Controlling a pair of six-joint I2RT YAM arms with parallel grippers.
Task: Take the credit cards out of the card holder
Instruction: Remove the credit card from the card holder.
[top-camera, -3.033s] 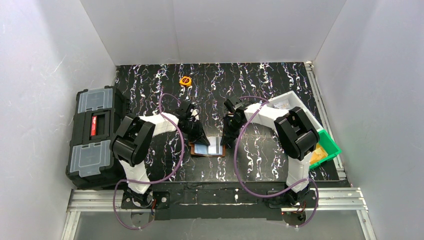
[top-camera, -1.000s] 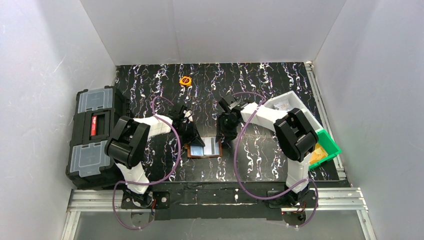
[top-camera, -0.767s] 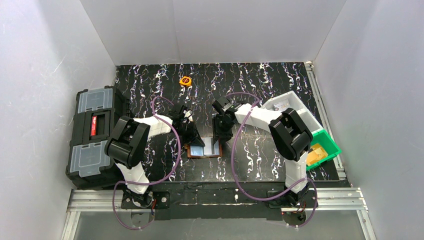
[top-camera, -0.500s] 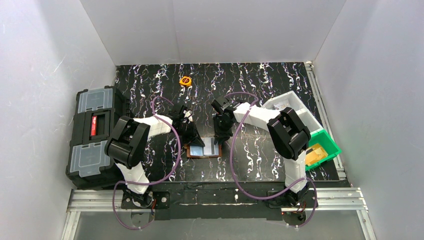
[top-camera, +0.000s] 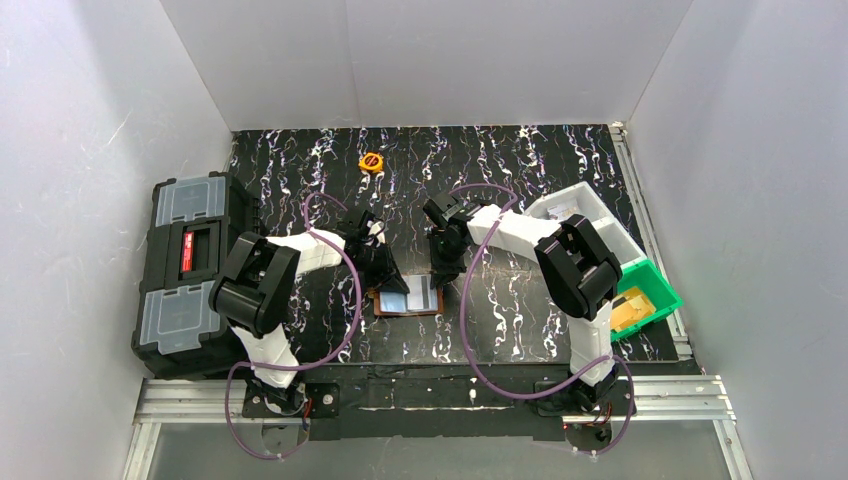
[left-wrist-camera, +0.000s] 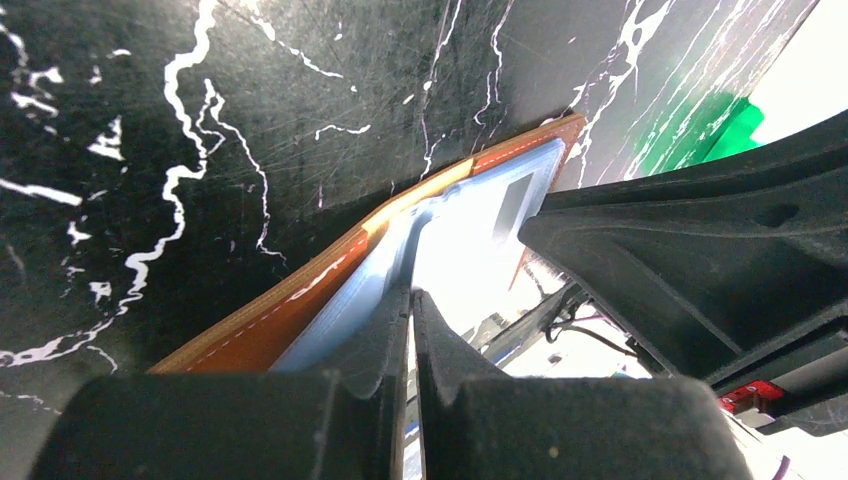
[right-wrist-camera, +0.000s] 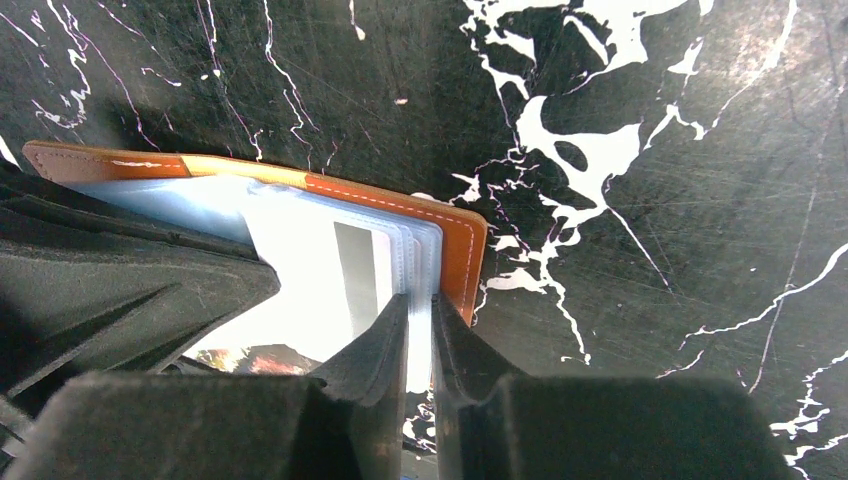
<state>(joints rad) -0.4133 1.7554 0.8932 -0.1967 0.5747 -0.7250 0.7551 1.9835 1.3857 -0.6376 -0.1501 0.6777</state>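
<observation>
The brown leather card holder (top-camera: 408, 298) lies open on the black marbled table, its shiny blue-grey pockets facing up. A pale credit card with a dark stripe (right-wrist-camera: 355, 272) sits in the right-hand pockets. My left gripper (top-camera: 388, 278) is shut on the inner edge of the pale card, near the holder's fold. My right gripper (top-camera: 438, 280) stands at the holder's right edge. Its jaws (right-wrist-camera: 420, 305) are pinched on the pale layered pocket edge, just inside the brown cover (right-wrist-camera: 462, 250). Whether a card lies in that pinch I cannot tell.
A black toolbox (top-camera: 190, 270) with grey lids stands at the left table edge. A white tray (top-camera: 590, 215) and a green bin (top-camera: 650, 295) sit at the right. A small round orange object (top-camera: 371, 160) lies at the back.
My right gripper has moved left onto the holder's right edge and its jaws have closed down on the pocket edge. The left gripper stays shut on the inner edge of the pale card.
</observation>
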